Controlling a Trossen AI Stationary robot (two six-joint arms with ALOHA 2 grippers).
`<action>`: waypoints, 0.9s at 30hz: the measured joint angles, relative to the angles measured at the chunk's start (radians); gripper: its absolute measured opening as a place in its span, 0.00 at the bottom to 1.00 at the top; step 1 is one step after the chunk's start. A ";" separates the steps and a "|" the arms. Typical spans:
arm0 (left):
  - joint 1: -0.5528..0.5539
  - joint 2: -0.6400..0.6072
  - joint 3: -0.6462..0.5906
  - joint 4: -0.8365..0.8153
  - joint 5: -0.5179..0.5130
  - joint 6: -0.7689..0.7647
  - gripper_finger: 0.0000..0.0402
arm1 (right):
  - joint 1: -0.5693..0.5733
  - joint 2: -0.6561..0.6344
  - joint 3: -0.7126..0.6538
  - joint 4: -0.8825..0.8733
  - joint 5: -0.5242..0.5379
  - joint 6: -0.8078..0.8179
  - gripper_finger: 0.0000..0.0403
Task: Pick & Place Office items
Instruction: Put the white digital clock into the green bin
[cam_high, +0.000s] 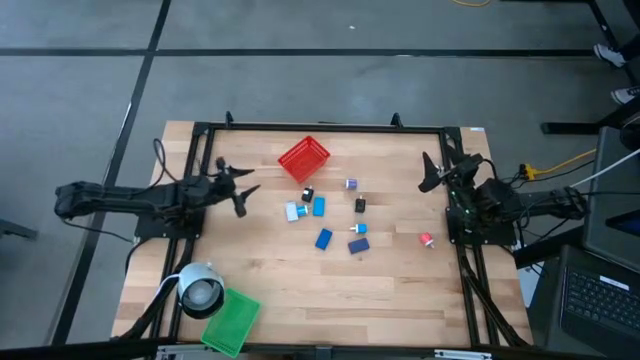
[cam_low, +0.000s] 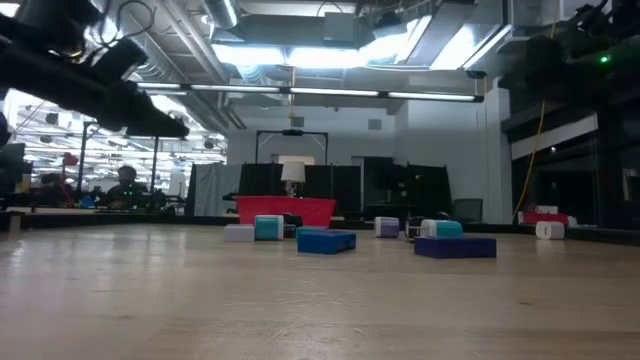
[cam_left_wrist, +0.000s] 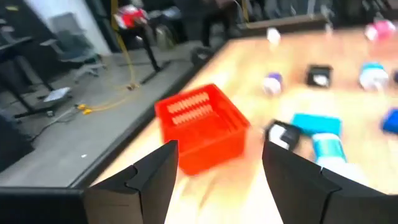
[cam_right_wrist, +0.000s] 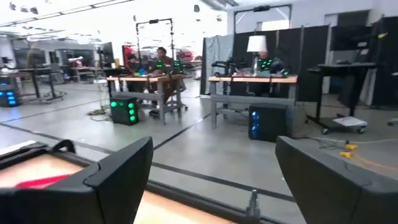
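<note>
The office items lie scattered in the middle of the table: blue blocks (cam_high: 319, 206) (cam_high: 323, 239), a dark blue one (cam_high: 358, 245), black bits (cam_high: 307, 194) (cam_high: 359, 205), a white-and-blue piece (cam_high: 293, 211), a purple bit (cam_high: 351, 184) and a pink-red bit (cam_high: 426, 240). My left gripper (cam_high: 238, 188) hovers open at the table's left side, pointing toward the items and the red mesh basket (cam_left_wrist: 202, 127). My right gripper (cam_high: 432, 172) is open near the far right corner, above the table, and holds nothing.
The red mesh basket (cam_high: 303, 158) stands near the far edge, left of centre. A flat green tray (cam_high: 232, 320) and a white round object (cam_high: 200, 290) sit at the near left corner. Black frame rails (cam_high: 320, 127) run along the table's edges. Bare wood lies along the near side.
</note>
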 joint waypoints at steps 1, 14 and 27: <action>0.000 0.037 0.017 0.001 0.018 0.009 0.57 | -0.009 0.000 0.000 0.012 -0.001 -0.011 0.86; 0.014 0.552 0.160 0.129 -0.143 0.208 0.57 | -0.075 0.000 0.000 0.146 -0.156 -0.027 0.86; 0.038 0.671 0.161 0.423 -0.365 0.187 0.53 | -0.075 0.000 0.000 0.155 -0.228 -0.016 0.86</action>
